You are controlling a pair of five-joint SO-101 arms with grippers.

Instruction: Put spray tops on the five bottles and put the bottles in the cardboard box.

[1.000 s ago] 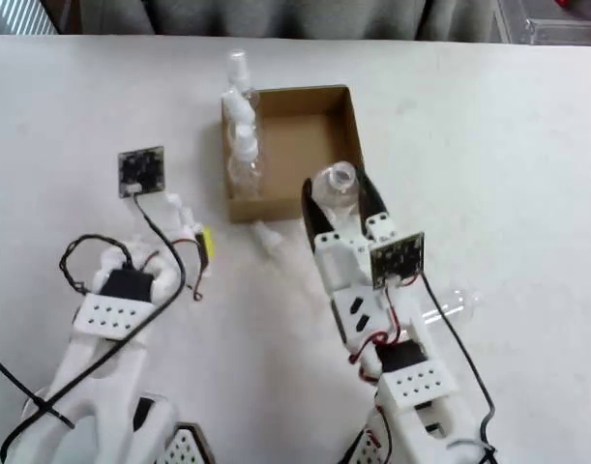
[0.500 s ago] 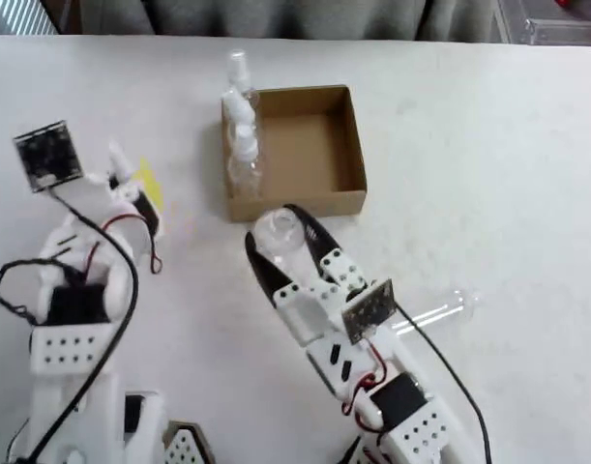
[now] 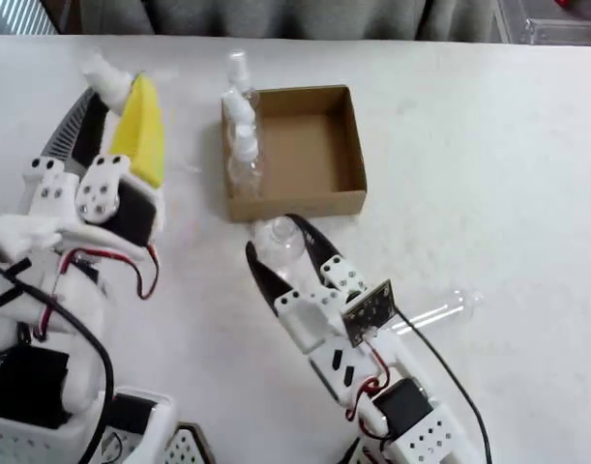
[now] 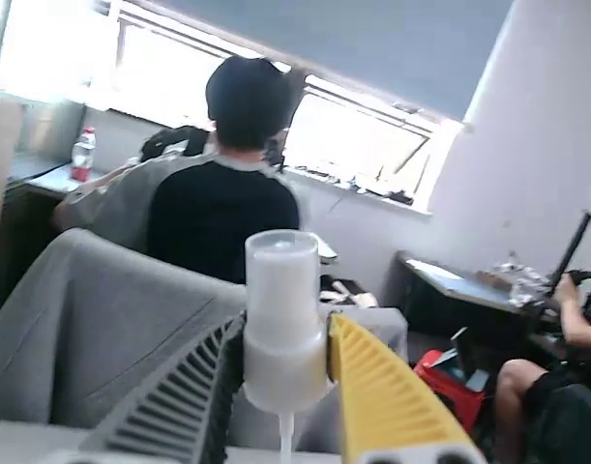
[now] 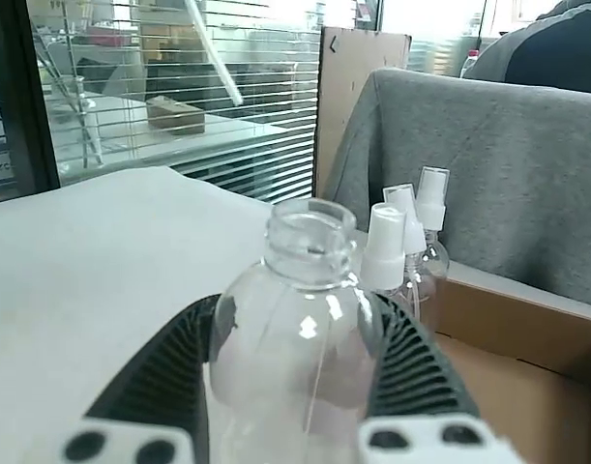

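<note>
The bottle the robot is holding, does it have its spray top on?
No. The bottle has a bare open neck; the left gripper holds a spray top.

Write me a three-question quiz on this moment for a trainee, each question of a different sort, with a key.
1. True or false: the bottle in the right gripper is already capped.
2. What is in the left gripper? A) a spray top B) a bottle C) nothing
3. Short answer: where do the capped bottles stand?

Key: 1 false, its neck is open. 2 A. 3 inside the cardboard box, along one wall.
</note>
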